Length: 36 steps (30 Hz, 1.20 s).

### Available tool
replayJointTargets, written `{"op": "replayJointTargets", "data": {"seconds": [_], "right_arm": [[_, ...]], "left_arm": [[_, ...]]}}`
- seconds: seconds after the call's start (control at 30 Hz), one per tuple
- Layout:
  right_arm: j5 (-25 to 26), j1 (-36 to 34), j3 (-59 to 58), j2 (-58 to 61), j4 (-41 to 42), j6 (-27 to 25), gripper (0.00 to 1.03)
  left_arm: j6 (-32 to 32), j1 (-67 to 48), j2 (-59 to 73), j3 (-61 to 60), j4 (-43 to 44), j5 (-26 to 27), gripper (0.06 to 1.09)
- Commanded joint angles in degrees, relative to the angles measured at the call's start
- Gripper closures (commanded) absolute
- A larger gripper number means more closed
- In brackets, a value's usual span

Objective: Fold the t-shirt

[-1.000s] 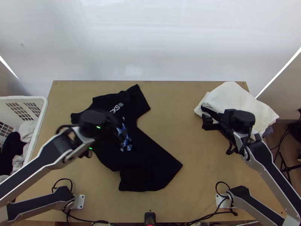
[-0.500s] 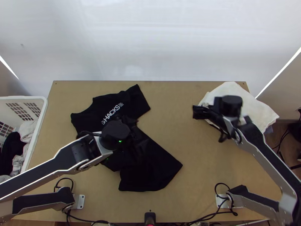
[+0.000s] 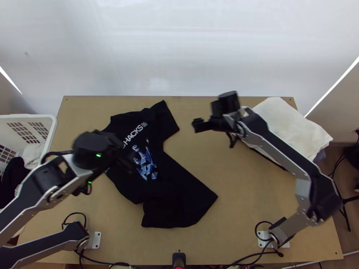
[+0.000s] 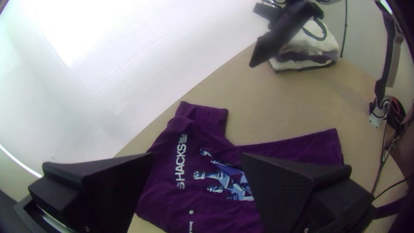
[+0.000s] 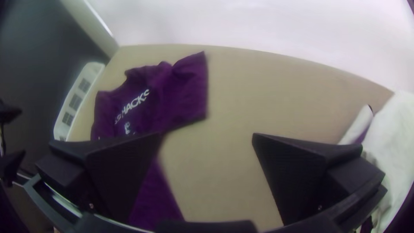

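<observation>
T-shirt [image 3: 179, 188] lies print up. Left gripper [image 3: 128, 158] open over it; right gripper [image 3: 198, 125] open too, off its right side.

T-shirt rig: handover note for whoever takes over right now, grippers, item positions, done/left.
Left gripper: open, nothing held, over the shirt's left part in the top view.
Right gripper: open, nothing held, above the table between shirt and pile.
T-shirt: on the table, left of middle, print up, askew, spread out roughly.
Pale cloth pile: far right corner. Basket with clothes: off the left edge.
Done: shirt laid out, print visible; no finished fold.
Left: likely straighten, then fold.
</observation>
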Motion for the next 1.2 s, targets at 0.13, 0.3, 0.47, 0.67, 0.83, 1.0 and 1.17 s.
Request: {"op": "replayJointTargets", "data": {"seconds": [0.13, 0.3, 0.47, 0.67, 0.83, 1.0, 1.17], "right_arm": [[-3.0, 9.49, 19.11, 13.6, -4.03, -13.57, 0.04], [0.87, 11.51, 26.06, 21.07, 0.27, -18.58, 0.04], [-0.1, 11.69, 42.93, 35.13, -9.04, -17.17, 0.06], [-2.03, 11.95, 49.96, 44.36, -7.81, -15.77, 0.16], [-2.12, 12.21, 50.58, 48.05, -6.14, -15.5, 0.19], [-2.12, 13.01, 50.58, 50.69, -4.65, -15.33, 0.18], [-2.12, 14.59, 49.7, 51.48, -5.44, -15.15, 0.19]], "left_arm": [[0.28, 14.68, -5.71, -4.1, -1.33, -0.96, 0.1], [0.99, 18.46, -6.76, -6.3, 1.05, -0.87, 0.1], [0.9, 19.78, -7.82, -9.02, 3.42, -0.78, 0.1], [0.99, 21.89, -7.99, -11.13, 6.06, -0.52, 0.1], [0.99, 22.94, -7.73, -12.19, 7.55, 0.54, 0.1], [0.81, 22.94, -6.94, -12.63, 8.96, 0.8, 0.1], [0.63, 22.68, -6.41, -12.8, 9.49, 0.98, 0.1]]}}
